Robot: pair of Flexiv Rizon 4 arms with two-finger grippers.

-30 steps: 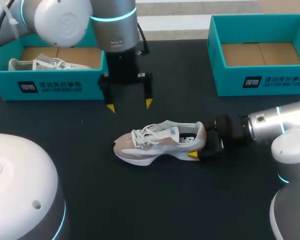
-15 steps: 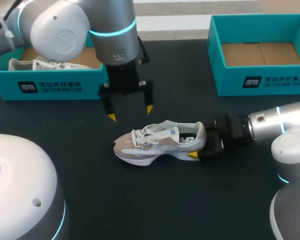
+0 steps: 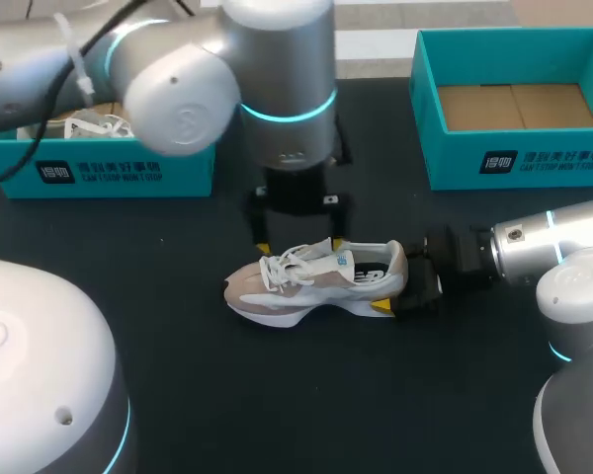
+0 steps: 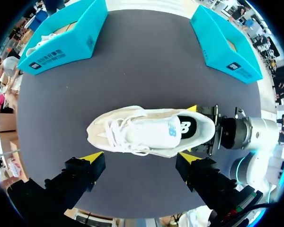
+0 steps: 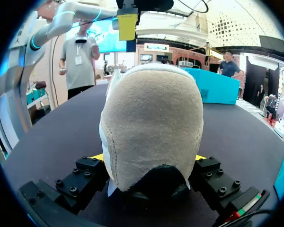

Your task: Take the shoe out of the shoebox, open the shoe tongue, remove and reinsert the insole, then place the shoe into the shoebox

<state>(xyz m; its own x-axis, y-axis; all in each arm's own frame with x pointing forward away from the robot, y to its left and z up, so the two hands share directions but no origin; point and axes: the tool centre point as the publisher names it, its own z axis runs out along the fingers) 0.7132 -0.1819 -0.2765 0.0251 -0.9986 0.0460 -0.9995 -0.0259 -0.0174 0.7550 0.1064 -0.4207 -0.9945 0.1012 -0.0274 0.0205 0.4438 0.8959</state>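
shoe [image 3: 316, 281] sits upright mid-desk [image 3: 277, 395], toe toward the left edge. right gripper [image 3: 400, 286] pinches the heel from both sides, yellow tips against it. left gripper [image 4: 141, 156] hangs over the laces, fingers spread wide, no contact visible. right shoebox [image 3: 514, 163] at far right corner, left shoebox [image 3: 109, 170] at far left.

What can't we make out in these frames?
- Right wrist view: the heel of the shoe blocks the view past the right gripper, hiding laces and tongue.
- Head view: the left arm covers most of the left shoebox and its contents.
- Left wrist view: only the heel end of the insole shows; the tongue covers the rest.
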